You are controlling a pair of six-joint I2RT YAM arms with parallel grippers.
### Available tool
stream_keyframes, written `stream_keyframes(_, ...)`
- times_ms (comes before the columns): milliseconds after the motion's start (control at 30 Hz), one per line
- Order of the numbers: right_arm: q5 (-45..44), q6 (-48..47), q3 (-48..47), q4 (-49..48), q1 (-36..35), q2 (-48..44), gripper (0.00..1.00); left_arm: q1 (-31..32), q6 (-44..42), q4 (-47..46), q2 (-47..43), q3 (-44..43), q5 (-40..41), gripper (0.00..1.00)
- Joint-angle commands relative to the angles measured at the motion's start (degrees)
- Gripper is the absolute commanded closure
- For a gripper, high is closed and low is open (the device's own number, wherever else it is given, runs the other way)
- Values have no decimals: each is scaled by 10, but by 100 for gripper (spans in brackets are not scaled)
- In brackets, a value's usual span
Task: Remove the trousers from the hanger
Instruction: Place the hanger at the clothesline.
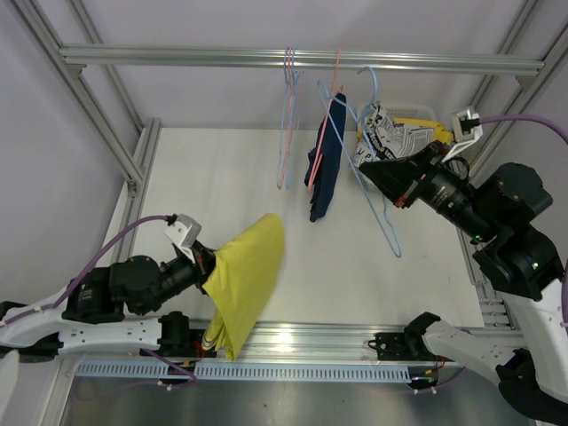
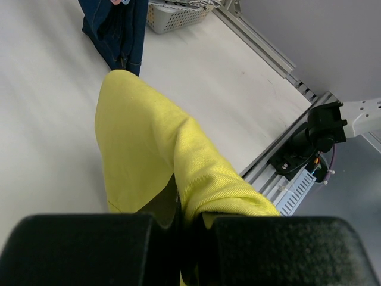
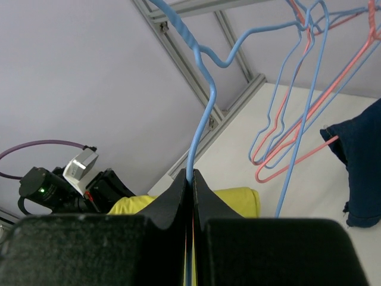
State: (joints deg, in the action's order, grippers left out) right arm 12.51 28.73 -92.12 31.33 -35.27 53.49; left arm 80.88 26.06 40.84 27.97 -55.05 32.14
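Near the table's [image 1: 213, 169] near left corner, the left gripper [image 1: 206, 266] is clamped narrow on the yellow trousers [image 1: 250, 271]. The cloth fans out from the jaws towards the table's middle, and a fold of it droops over the near edge. In the left wrist view the same yellow trousers [image 2: 155, 149] rise in a creased ridge from between the left gripper's [image 2: 178, 238] dark fingers [image 2: 89, 250]. Further right, two empty hangers [image 1: 286, 133], one blue and one pink, hang from the rail [image 1: 177, 57] above the far edge. Just beside them the navy trousers [image 1: 327, 160] hang on a pink hanger [image 1: 315, 158], their lower end near the table top; the right wrist view shows this navy cloth [image 3: 360, 161] at its right edge. Right of that, the right gripper [image 1: 362, 167] is pinched tight on the wire of a blue hanger [image 1: 388, 229], which is off the rail and slants down towards the near right. From the right wrist, the right gripper's [image 3: 189, 179] jaws meet around the blue wire [image 3: 199, 119]. At the far right corner, the black-and-white print trousers [image 1: 395, 133] lie in a basket [image 2: 172, 18].
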Motion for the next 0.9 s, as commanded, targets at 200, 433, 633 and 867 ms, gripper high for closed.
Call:
stream_keyframes(200,-17,23,42,-78,-35,41,100,2,22,-89,-11,-3,-6,99)
stream_keyframes(433,-99,15,42,-126,-101,98,100,2,25,-85,-19,5,-7,99)
stream_keyframes(633,-165,15,34,-148,-117,123,100,2,30,-66,-34,9,-2,99)
stream_keyframes(867,-209,37,57,-175,-121,124,100,2,29,-56,-56,20,7,99)
